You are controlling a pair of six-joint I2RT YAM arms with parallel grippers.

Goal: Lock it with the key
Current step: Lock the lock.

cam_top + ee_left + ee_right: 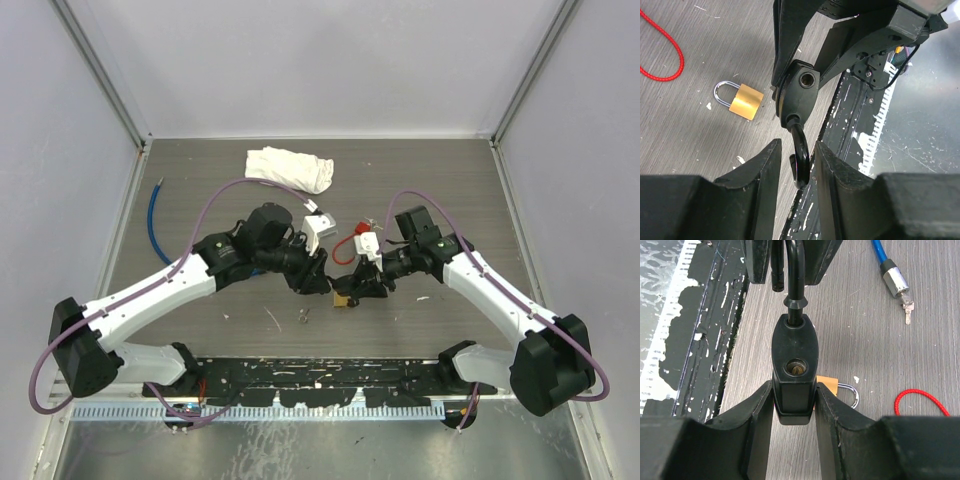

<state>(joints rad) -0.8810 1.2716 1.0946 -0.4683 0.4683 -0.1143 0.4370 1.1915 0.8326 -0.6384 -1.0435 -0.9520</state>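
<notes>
My right gripper is shut on the body of a black padlock, which it holds above the table with the brass keyhole facing its camera. The black shackle is popped open, its free end out of the body. It hangs between the fingers of my left gripper, which is open with a gap on the left side. No key is in the keyhole. A small key lies on the table in front of the grippers.
A small brass padlock lies on the table just under the black one. A red cord, a blue cable lock with keys and a white cloth lie farther back. A black base plate runs along the near edge.
</notes>
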